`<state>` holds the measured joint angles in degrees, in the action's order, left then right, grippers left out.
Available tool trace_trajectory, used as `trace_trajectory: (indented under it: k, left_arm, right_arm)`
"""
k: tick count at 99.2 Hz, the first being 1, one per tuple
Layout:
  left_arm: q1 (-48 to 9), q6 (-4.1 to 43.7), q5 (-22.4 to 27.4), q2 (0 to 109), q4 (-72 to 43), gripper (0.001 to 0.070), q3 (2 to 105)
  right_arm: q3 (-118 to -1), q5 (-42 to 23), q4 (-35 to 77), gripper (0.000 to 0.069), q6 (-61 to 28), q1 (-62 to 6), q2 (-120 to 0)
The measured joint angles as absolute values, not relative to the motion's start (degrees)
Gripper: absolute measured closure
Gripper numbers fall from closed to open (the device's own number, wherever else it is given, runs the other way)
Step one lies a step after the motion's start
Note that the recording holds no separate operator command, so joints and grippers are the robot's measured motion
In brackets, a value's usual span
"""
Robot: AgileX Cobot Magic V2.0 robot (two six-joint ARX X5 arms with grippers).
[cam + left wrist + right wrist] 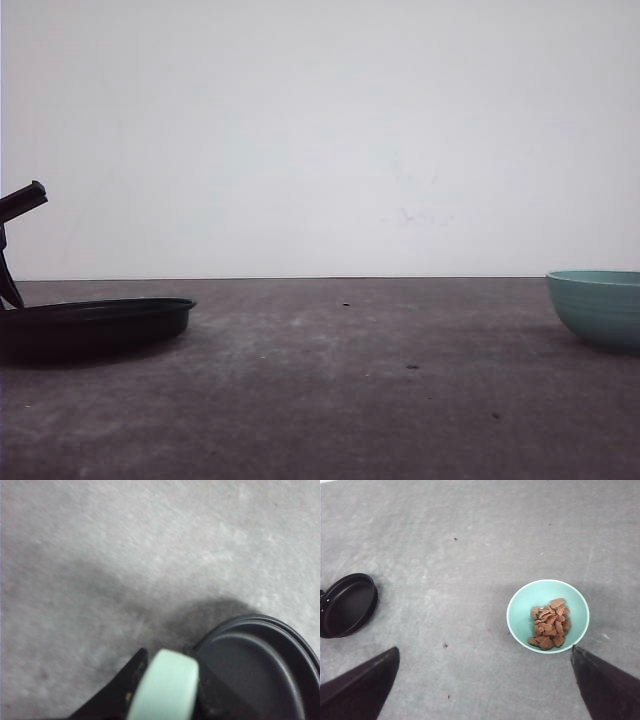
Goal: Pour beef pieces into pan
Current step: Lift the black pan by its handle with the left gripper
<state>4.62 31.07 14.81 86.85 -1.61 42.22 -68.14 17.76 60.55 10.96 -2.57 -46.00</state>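
Beef pieces (549, 623) sit in the teal bowl (520, 611), framed between the right gripper's (485, 680) spread, empty fingers for a grasp. Left gripper (167, 692) clamps the pan's (250, 675) mint handle (165, 690), steadying it.

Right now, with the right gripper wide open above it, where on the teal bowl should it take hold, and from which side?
Grip the rim of the teal bowl, one finger inside and one outside, coming down from above. The bowl stands upright and open, and the beef pieces lie heaped toward one side, so the bare rim stretch opposite them gives clear purchase. The right gripper looks open above it. This is a judgement.

Pan (260, 675) cut off, blurred
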Motion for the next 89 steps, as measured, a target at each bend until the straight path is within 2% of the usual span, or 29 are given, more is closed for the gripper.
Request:
trace_trajectory:
  k: [9, 31, 56, 78, 84, 89]
  left_arm:
    - [4.12, 32.45, 15.00, 84.53, -2.44, 0.0638, 42.13]
    - [2.20, 36.10, 14.98, 74.17, -2.70, 0.0640, 42.13]
    - [-1.72, 41.30, 13.74, 66.19, -8.95, 0.0641, 42.13]
    - [-3.07, 42.02, 13.74, 62.57, -14.57, 0.0641, 42.13]
    - [-3.09, 41.98, 13.74, 62.28, -14.87, 0.0641, 42.13]
    - [-3.14, 41.98, 13.76, 62.22, -14.72, 0.0641, 42.13]
  right_arm:
    - [-68.14, 16.53, 60.38, 0.0007, 10.94, -2.57, -46.02]
    - [-68.14, 5.08, 59.96, 0.0007, 10.33, -2.33, -49.98]
    - [-68.10, 4.62, 55.46, 0.0008, 8.43, 0.43, -63.20]
    - [-68.10, 4.71, 52.62, 0.0010, 7.94, 5.58, -75.31]
    - [-68.10, 4.78, 52.60, 0.0041, 7.97, 6.39, -78.56]
    - [-68.10, 5.41, 52.51, 0.0110, 7.97, 6.52, -81.01]
